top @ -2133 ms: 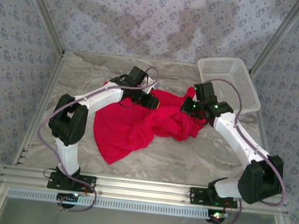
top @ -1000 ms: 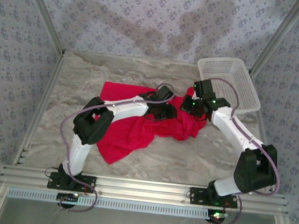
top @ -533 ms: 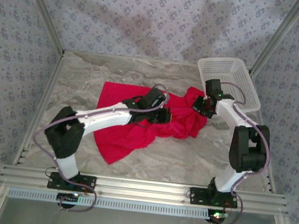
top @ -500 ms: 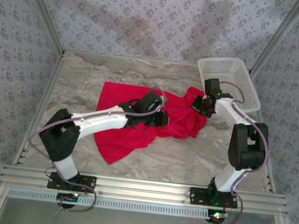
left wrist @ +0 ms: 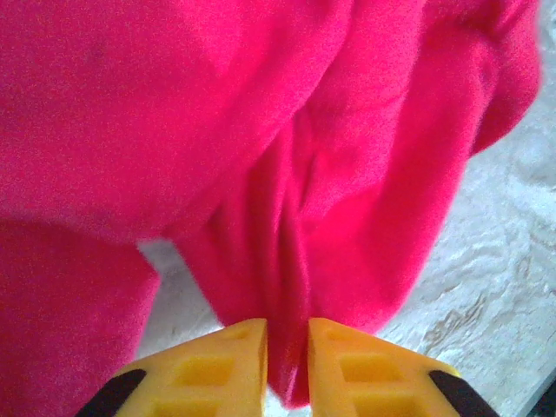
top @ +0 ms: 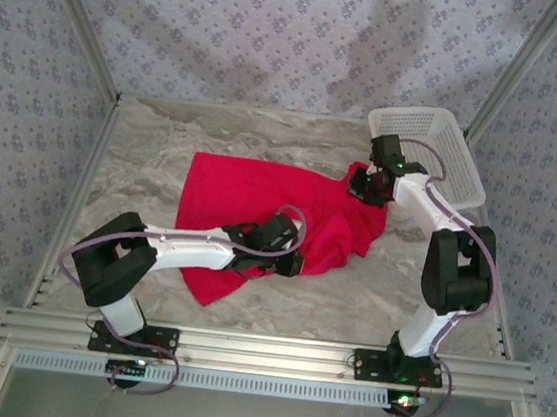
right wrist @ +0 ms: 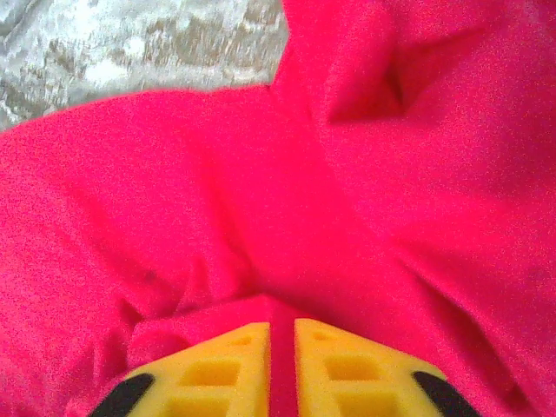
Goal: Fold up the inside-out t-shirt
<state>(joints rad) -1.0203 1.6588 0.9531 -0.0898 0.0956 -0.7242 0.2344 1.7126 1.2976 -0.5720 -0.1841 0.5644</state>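
The inside-out t-shirt (top: 245,190) is bright red cloth spread across the middle of the marble table (top: 156,134), lying loose and rumpled. My left gripper (top: 295,264) sits at the shirt's near edge. In the left wrist view its yellow fingers (left wrist: 217,356) pinch a hanging fold of the t-shirt (left wrist: 174,113), the jaws a narrow gap apart. My right gripper (top: 360,186) is at the shirt's far right corner, beside the basket. In the right wrist view it (right wrist: 281,334) comes down over the red cloth (right wrist: 217,191) with close-set jaws.
A white mesh basket (top: 436,151) stands tilted at the back right corner, just behind the right arm. Metal frame posts and patterned walls enclose the table. Bare marble lies along the left side and in front of the shirt.
The left gripper has drawn back toward the near edge with cloth in it. The right gripper has come down and shifted slightly back and left. The shirt is still rumpled between them.
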